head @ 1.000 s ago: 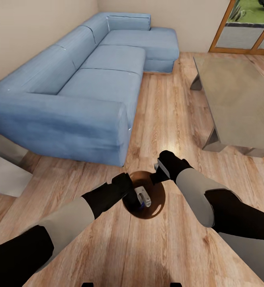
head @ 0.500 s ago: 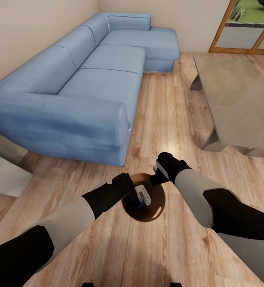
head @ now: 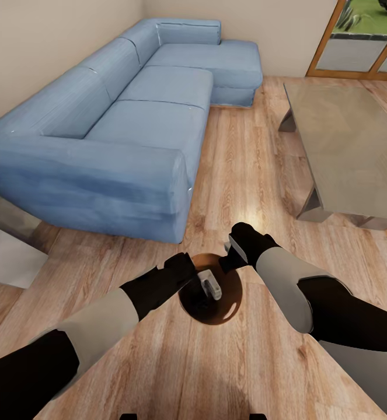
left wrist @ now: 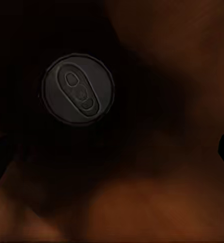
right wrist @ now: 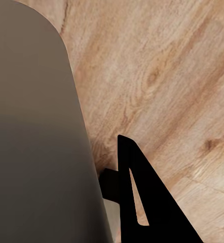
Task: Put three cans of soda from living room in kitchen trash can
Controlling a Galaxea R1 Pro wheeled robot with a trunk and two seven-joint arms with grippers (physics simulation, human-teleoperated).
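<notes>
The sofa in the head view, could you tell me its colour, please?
Light blue sofa, clearest in the head view.

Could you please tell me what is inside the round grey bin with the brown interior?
One soda can stands upright inside the grey bin, its grey top showing. The left gripper covers part of the interior, so further cans cannot be ruled out.
</notes>
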